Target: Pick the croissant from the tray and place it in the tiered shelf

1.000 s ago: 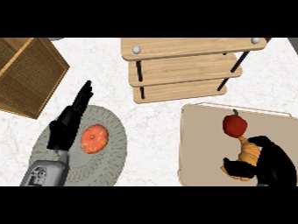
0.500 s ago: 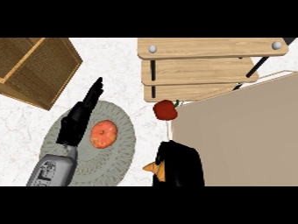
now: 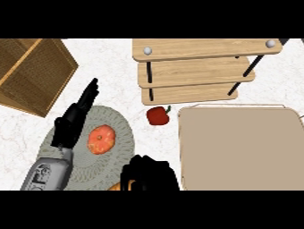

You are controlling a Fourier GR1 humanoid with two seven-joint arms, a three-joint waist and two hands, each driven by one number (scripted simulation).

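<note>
R hand (image 3: 151,173) at bottom edge, fingers curled round croissant (image 3: 117,186), only an orange sliver visible. It's off the tray (image 3: 247,147), at plate (image 3: 120,121) rim, well below tiered shelf (image 3: 201,67). L hand (image 3: 72,123) fingers straight, holds nothing, over plate's left. 1 red pepper (image 3: 158,115) on counter btw shelf & plate.

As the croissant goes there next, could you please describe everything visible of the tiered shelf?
The tiered shelf has three light wooden boards, stepped, joined by thin black posts, with two pale round caps on top. It stands on the white counter, behind the tray. Its boards show bare; nothing else touches it.
</note>
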